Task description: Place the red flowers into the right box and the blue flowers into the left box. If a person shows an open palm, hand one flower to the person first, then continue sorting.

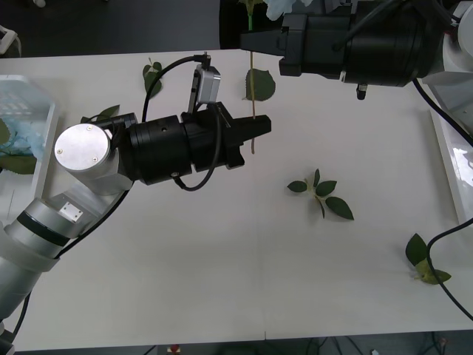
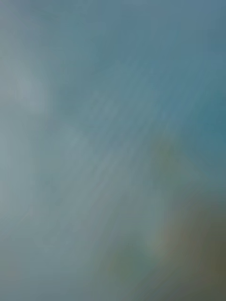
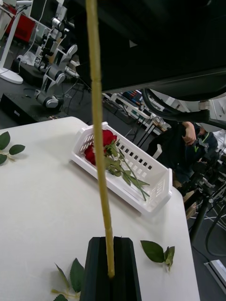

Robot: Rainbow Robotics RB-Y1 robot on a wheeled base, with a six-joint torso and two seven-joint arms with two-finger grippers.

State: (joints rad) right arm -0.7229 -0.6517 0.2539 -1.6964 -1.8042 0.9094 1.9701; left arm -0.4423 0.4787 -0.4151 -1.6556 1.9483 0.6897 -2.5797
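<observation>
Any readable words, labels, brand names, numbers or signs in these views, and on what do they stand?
None can be read.
Left arm: a small white sticker sits on its grey link, its marks too small to read.
Left gripper, shut on a thin stem: no lettering on it.
Right box with red flowers: no label on it.
Right wrist view: too blurred to tell.
</observation>
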